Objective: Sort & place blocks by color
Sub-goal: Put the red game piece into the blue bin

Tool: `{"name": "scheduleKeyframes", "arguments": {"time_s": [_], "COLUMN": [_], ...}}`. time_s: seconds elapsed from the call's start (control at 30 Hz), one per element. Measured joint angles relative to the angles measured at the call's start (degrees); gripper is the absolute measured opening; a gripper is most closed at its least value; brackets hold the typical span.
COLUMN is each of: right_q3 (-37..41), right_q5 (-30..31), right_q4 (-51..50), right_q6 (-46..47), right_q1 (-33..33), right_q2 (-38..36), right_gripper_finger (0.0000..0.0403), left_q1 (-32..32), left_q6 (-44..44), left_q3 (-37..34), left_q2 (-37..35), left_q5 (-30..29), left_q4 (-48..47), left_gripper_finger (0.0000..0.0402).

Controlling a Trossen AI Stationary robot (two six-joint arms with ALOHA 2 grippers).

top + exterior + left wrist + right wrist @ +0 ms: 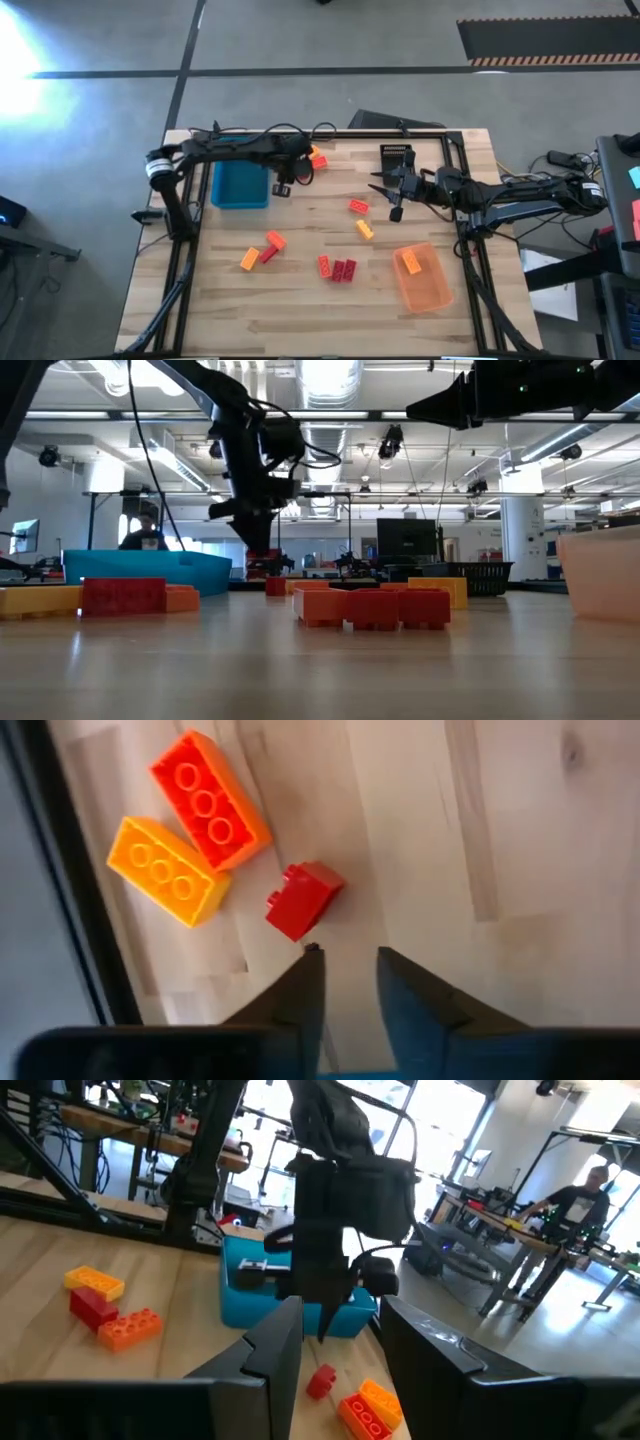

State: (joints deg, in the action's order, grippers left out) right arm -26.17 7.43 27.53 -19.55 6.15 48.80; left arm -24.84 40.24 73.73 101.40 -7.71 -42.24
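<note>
At the far edge, right of the blue tray (240,186) | I am hovering my left gripper (348,982), fingers slightly parted and empty, over the small red block (304,899) | light, rigid, slick; taking its flat sides.

The left claw (284,186) hangs over the worktop (300,300) just beside one tray (240,185), with three blocks (317,158) near it on the far side; the right claw (394,208) hovers between a block (358,206) and another tray (422,276)

Open-plan robotics lab: workbenches (500,1230), monitors (405,540), exposed ceiling ducts (330,380).
</note>
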Motion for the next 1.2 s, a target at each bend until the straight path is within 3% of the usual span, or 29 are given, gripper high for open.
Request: {"name": "scheduleKeyframes", "arguments": {"time_s": [0.13, 0.27, 1.07, 1.2], "right_q3": [0.0, 0.0, 0.0, 0.0], "right_q5": [0.0, 0.0, 0.0, 0.0], "right_q4": [-0.3, -0.3, -0.3, -0.3], "right_q6": [-0.6, -0.6, -0.5, -0.6], "right_q1": [0.0, 0.0, 0.0, 0.0], "right_q2": [0.0, 0.0, 0.0, 0.0], "right_gripper_finger": [0.0125, 0.0123, 0.0123, 0.0123], "left_q1": [-0.5, -0.6, -3.0, -3.1], "left_q6": [5.8, 11.5, 15.8, 15.9], "left_q3": [0.0, 0.0, -0.1, -0.1], "left_q2": [1.2, 2.3, 8.4, 8.4], "left_q5": [0.0, 0.0, 1.7, 1.7], "left_q4": [2.0, 6.7, 10.6, 10.6], "left_gripper_finger": [0.0143, 0.0161, 0.0162, 0.0145]}}
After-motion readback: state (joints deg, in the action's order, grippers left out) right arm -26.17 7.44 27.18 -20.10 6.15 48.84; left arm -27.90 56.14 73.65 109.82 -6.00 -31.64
